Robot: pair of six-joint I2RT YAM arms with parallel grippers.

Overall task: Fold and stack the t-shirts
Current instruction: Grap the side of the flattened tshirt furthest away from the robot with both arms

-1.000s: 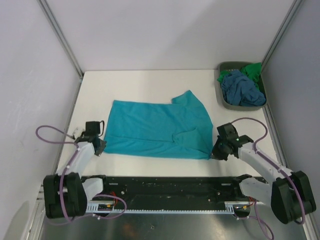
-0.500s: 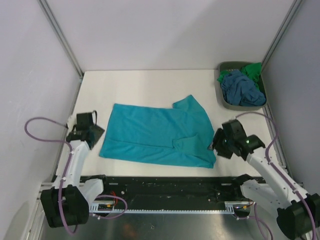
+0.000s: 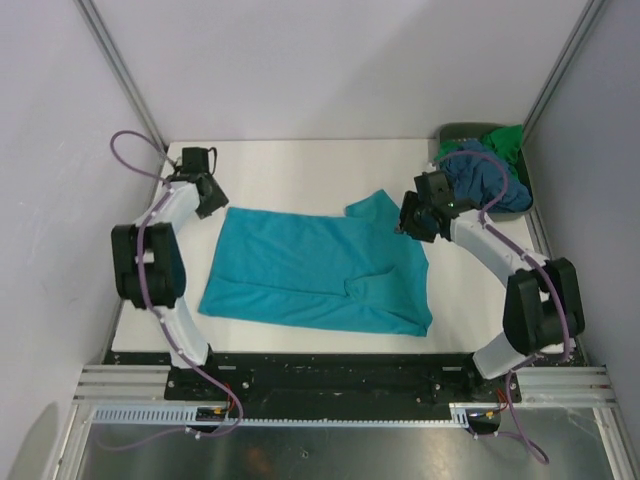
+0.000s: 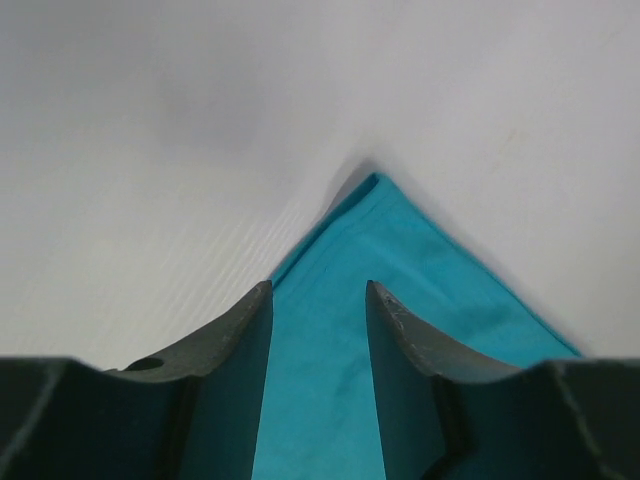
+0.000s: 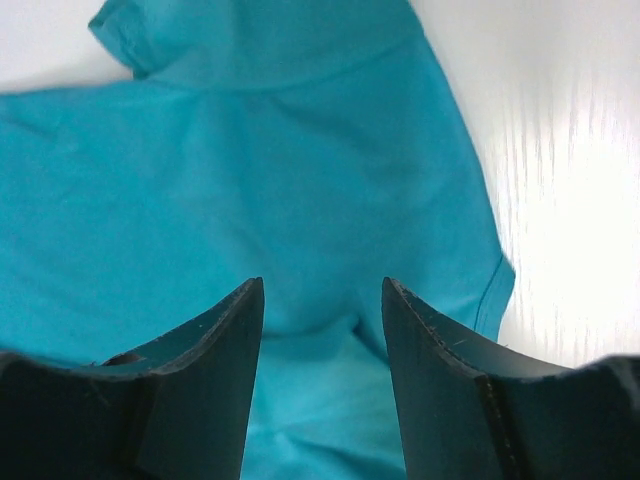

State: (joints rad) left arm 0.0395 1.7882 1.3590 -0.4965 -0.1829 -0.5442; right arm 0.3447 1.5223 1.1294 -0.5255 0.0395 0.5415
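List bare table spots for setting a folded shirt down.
Widest: the table strip between the back wall and the teal t-shirt. Narrower: right of the shirt, nearer than the bin, under the right arm. Crowded: the shirt's far corners, at the left gripper and right gripper.

Colour log, seen from the near edge:
- The teal t-shirt [image 3: 320, 270] at centre is plain turquoise with no print.
- The counter [image 3: 300, 165] is matte white.
- The bin [image 3: 452, 130] at 2 o'clock is grey-green.
- In the bin lie the slate-blue t-shirt [image 3: 485, 180], which is duller, and the bright green t-shirt [image 3: 505, 140]. Both are plain.
- The left end effector [image 4: 318, 295] and right end effector [image 5: 322, 290] are dark grey-black.
- The arms [image 3: 165, 215] are white with black joints.
- The cables [image 3: 113, 147] are purple.
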